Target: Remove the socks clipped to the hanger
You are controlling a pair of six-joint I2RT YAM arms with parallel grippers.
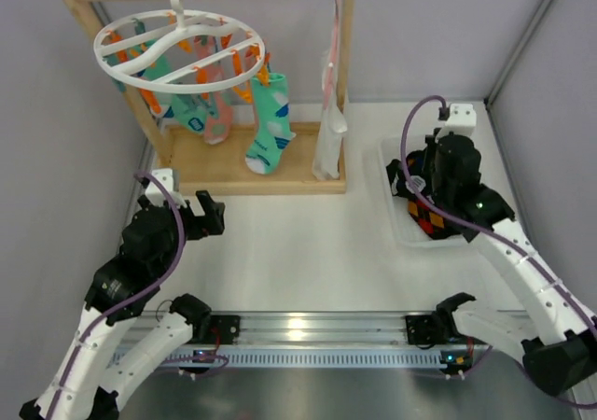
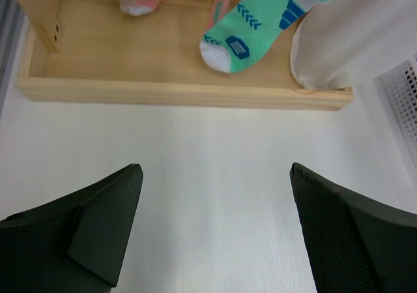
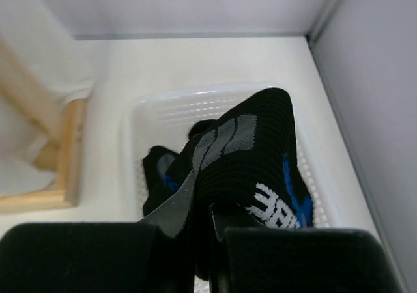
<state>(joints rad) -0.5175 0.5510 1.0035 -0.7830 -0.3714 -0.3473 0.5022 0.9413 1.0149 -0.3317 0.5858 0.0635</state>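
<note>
- Ahead of left gripper [image 2: 215,170], spread wide and empty: green sock [image 2: 251,29] hanging toe-down above rack [image 2: 182,91], clipped to hanger [image 1: 177,47] higher up.
- Ahead and to that gripper's right, white cloth [image 2: 352,39]; risks grabbing it instead if drifting right.
- Could tug hanger off its bar or tip rack if pulling sideways rather than straight down.
- Under right gripper [image 3: 210,231], clamped on black sock [image 3: 247,156]: basket [image 3: 163,111]; may drape sock over rim if letting go off-centre.
</note>
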